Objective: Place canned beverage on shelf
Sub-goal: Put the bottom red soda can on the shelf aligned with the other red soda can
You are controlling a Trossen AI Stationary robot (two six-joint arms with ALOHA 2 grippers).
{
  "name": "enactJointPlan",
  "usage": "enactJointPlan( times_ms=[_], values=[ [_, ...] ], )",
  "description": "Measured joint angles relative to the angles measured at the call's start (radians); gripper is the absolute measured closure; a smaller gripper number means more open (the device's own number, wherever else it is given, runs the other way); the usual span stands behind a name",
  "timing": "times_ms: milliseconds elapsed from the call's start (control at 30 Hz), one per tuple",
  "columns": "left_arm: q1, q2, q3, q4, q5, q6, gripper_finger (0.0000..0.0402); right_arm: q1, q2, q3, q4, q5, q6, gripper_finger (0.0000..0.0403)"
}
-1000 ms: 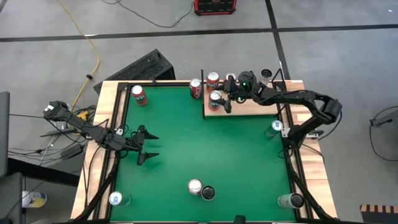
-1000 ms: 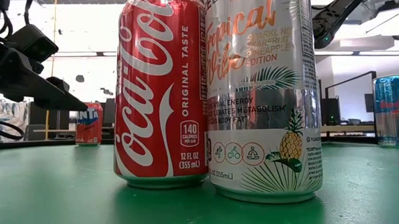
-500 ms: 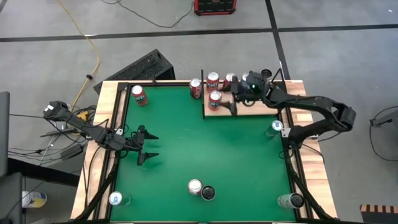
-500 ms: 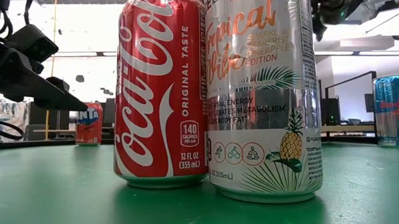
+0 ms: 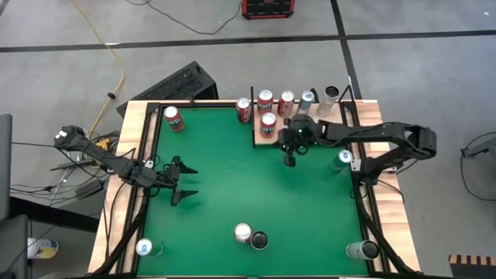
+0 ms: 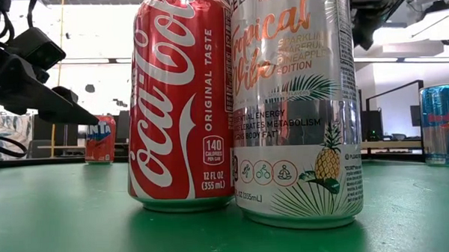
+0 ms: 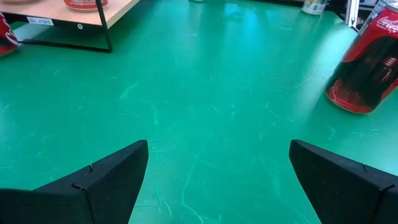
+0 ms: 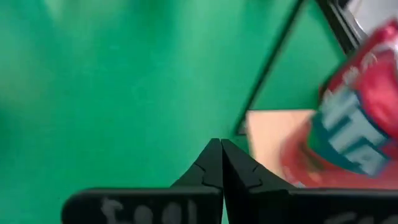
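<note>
Mostly blocked low view: a Coke can [image 6: 182, 105] and a pale can [image 6: 295, 108] fill it. I see the right gripper [image 5: 290, 159] pressed together, empty, over green felt [image 5: 232, 186] just off the shelf [image 5: 310, 136], a pale wood board far right holding cans. Left gripper [image 5: 184, 183] spread, idle, left.

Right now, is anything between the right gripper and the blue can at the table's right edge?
Nothing visible. The right gripper is shut and empty, just in front of the shelf. Bare green table lies between it and the blue can. The left gripper waits open, far off.
</note>
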Motion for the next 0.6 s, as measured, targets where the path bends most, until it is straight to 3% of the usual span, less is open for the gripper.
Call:
enactJointPlan(
  times_ms=[600],
  values=[
    [0.000, 0.000, 0.000, 0.000, 0.000, 0.000, 0.0026, -0.105, 0.106, 0.001, 0.075, 0.026, -0.008, 0.0386]
  ],
)
